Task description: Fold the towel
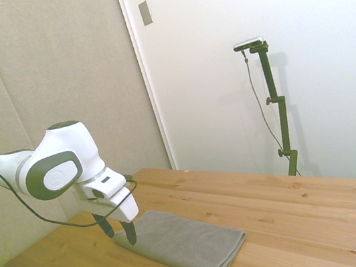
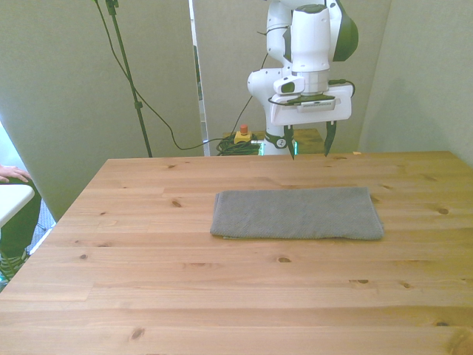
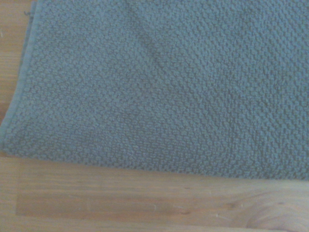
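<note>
One wooden table (image 2: 148, 281) stood before beige padded panels and a white wall, with a person's hand (image 2: 11, 174) at the front view's left edge. The grey towel (image 2: 297, 213) lay flat on it, folded in layers. The gripper (image 2: 309, 139) hung above the towel's far edge, fingers spread wide, holding nothing.

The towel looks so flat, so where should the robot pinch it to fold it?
Probably at one short end of the towel, at a corner such as the one on the front view's right, coming straight down from above. It lies flat on the table as a long folded strip, so only its edges can be pinched. The gripper hangs open behind it.
</note>
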Tool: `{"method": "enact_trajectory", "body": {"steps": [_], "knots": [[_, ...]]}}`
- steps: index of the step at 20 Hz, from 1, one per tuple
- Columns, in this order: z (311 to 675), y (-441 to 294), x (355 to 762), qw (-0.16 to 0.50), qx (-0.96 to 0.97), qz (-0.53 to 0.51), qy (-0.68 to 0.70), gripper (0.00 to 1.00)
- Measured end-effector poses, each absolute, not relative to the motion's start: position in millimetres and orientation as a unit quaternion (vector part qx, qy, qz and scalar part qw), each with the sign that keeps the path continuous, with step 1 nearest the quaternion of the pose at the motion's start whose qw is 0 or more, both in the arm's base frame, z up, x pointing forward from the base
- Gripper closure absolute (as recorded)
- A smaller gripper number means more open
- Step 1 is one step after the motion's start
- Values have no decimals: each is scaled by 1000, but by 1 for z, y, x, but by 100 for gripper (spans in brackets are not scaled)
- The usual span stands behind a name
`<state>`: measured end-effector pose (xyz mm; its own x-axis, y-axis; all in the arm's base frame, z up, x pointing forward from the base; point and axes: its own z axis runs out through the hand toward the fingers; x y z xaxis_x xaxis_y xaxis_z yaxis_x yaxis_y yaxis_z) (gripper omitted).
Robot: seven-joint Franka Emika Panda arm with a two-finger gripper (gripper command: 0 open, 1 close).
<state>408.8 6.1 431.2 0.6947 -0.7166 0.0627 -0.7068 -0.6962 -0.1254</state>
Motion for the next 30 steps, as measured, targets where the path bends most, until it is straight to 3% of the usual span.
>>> {"method": "enact_trajectory", "body": {"steps": [4, 9, 14, 20, 25, 30], "knots": [[433, 17, 415, 37, -916, -60, 394, 0], [433, 97, 451, 1, -924, -79, 374, 0], [411, 177, 479, -87, -919, -146, 356, 0], [378, 250, 484, -193, -895, -187, 356, 0], [355, 267, 502, -265, -879, -167, 360, 0], [346, 276, 508, -294, -873, -173, 348, 0]]}}
